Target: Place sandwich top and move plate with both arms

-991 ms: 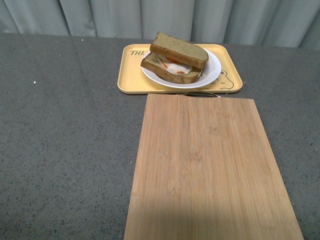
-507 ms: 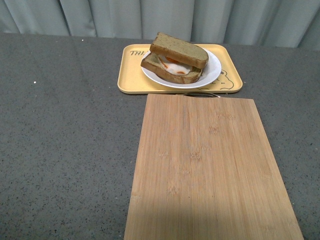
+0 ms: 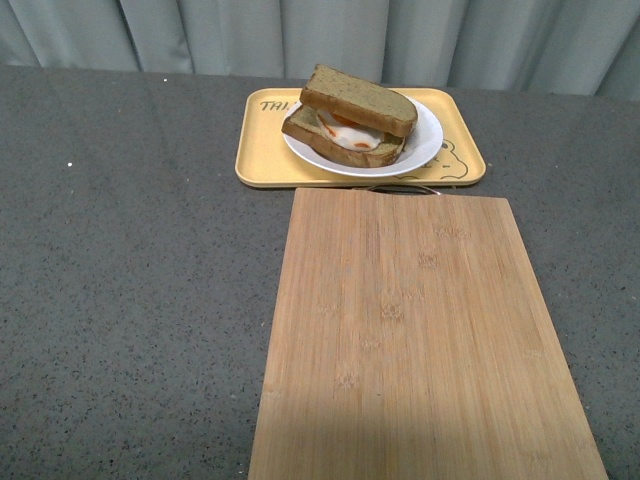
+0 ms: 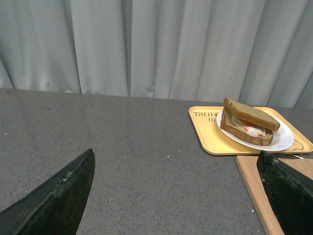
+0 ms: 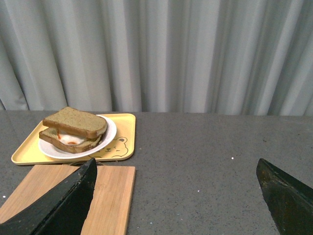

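left gripper [image 4: 176, 196], seen only in its own wrist view, has its two dark fingers [image 4: 54, 196] spread wide with nothing between them; it hangs above bare grey table [image 4: 137, 147], well apart from the food. right gripper [image 5: 181, 196], likewise seen only in its wrist view, is equally wide open and empty, one finger [image 5: 58, 203] overlapping the board's edge in the picture, the other over the table. neither arm appears in the front view.

front view, left to right: grey speckled table [image 3: 130, 280]; a bamboo board [image 3: 420, 340] lying flat in the near middle, its far edge just beside the near edge of a yellow tray [image 3: 262, 150]. a thin metal loop shows at that far edge. the tray carries partial lettering at its left corner and a bear print at its right corner. on the tray sits the plate [image 3: 425, 140], round and white. on the plate lies the lower slice [image 3: 340, 150] with a fried egg [image 3: 350, 135] on it, white with an orange-red patch. the top [image 3: 360, 100] rests on the egg, skewed toward the right and back, so that the egg and the lower slice show beneath its front-left side. pale pleated curtain [image 3: 320, 40] closes the background.
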Robot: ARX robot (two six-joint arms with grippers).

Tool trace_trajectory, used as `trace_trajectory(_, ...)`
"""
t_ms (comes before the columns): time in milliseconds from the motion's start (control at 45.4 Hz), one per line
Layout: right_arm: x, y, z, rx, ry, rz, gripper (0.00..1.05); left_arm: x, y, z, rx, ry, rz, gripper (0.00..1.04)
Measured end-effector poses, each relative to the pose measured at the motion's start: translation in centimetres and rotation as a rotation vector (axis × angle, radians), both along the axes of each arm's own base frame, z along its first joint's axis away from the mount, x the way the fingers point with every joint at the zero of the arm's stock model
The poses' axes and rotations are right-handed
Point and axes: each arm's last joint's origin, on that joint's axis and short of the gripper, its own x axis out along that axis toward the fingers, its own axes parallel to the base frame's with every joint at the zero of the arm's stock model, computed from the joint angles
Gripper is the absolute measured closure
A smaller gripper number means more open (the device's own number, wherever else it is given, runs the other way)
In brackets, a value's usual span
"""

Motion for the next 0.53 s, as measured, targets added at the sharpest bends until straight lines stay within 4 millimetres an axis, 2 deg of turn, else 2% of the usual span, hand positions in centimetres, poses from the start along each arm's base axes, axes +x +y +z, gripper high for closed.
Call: trace_trajectory(529,0.0,0.0,0.0,0.0,0.0,0.0,0.09,0.0,0.0,0.0,0.0,0.0,0.0,0.07)
